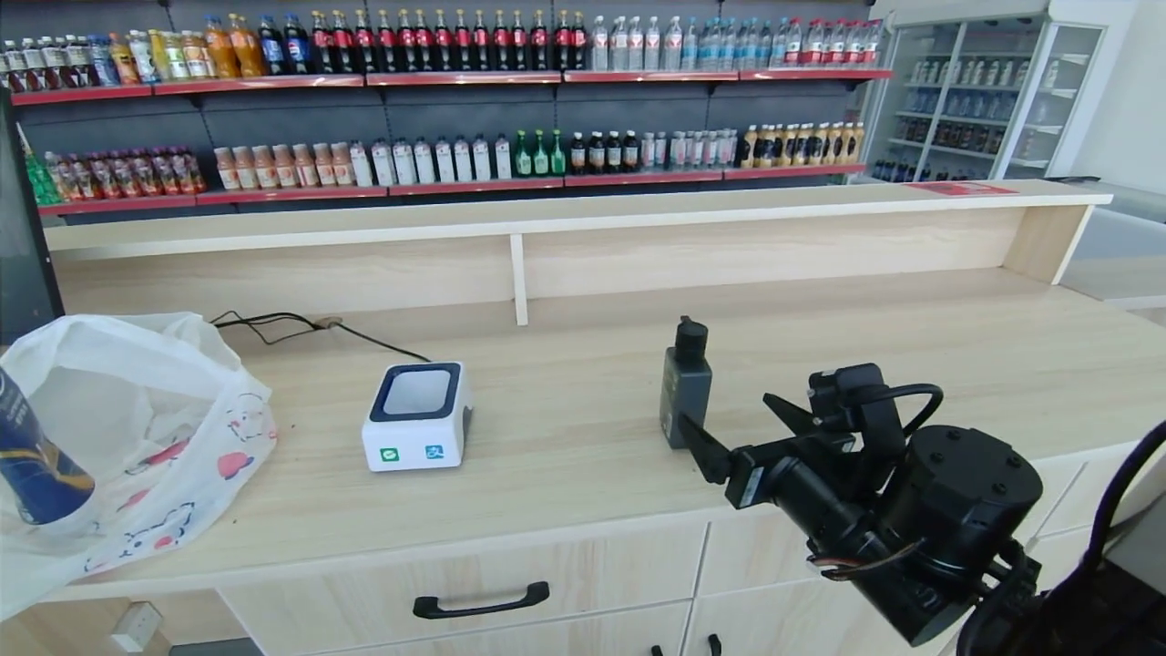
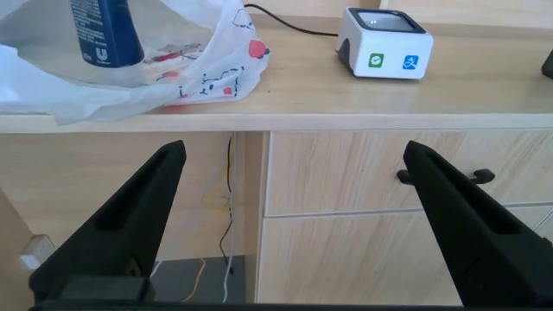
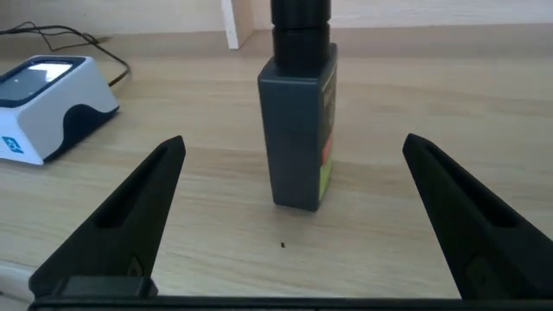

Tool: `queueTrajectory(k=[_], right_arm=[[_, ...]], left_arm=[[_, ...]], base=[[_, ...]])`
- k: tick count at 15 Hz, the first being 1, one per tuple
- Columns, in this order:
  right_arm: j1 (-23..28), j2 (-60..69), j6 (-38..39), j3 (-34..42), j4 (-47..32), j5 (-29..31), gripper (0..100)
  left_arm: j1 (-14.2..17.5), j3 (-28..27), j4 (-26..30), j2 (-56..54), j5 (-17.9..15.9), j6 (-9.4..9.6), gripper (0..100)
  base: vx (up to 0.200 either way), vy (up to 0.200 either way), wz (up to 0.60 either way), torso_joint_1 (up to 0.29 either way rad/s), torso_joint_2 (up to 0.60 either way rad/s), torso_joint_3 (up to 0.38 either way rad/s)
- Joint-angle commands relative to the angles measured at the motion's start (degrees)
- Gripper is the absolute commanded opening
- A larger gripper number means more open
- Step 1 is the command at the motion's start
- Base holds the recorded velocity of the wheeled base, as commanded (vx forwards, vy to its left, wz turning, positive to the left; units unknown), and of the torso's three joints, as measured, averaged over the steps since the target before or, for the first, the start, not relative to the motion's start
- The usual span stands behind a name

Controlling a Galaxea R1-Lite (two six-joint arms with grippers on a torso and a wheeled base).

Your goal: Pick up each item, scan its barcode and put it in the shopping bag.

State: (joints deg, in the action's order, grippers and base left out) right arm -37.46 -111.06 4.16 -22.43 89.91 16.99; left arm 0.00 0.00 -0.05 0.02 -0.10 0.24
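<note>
**Fingers spread, bottle standing free**

Your right gripper holds its fingers spread just near of the upright dark bottle. Your left gripper, fingers apart, hangs in front of the counter. The scanner stands left of the bottle, and the shopping bag is farther left.

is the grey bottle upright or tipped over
Upright: the grey bottle stands on its base on the counter, black cap on top.

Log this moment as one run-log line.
right hand open, lined up on upright dark bottle, no contact | left hand open, empty, at counter-top height before the counter | shopping bag holds blue container
</note>
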Motion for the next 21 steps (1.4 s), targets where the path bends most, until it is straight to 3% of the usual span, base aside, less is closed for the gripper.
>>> queueTrajectory(k=[1,21], right_arm=[[-0.1,-0.6,0.4,-0.7,0.1,0.0,100],[4.1,-15.2,-1.8,-18.4,0.1,-1.7,100]], left_arm=[[0.0,0.0,0.0,0.0,0.0,0.02,100],[0.0,0.0,-0.2,0.0,-0.1,0.28,100]], base=[[0.000,0.000,0.00,0.000,0.00,0.000],[0.000,0.000,0.00,0.000,0.00,0.000]])
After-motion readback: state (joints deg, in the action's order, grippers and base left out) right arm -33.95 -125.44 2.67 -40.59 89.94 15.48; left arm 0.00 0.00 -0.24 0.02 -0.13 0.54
